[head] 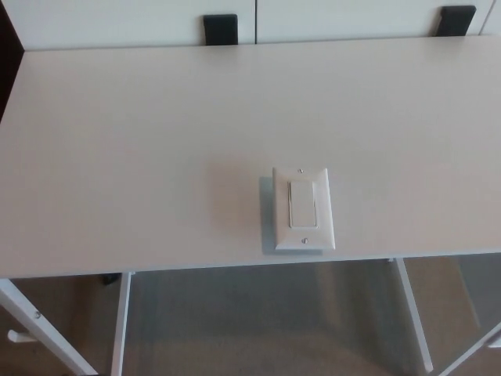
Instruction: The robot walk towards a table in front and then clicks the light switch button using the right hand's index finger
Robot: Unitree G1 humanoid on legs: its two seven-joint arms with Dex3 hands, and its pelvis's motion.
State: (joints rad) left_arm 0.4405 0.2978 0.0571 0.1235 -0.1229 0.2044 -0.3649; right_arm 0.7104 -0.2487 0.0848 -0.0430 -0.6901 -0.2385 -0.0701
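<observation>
A white light switch (303, 207) with a rocker button (301, 204) lies flat on the pale table (141, 157), close to the table's front edge and a little right of centre. Neither of my hands shows in the head view.
Two black brackets (221, 27) (456, 19) sit at the table's far edge against a white wall. White table legs (412, 313) and a grey floor show below the front edge.
</observation>
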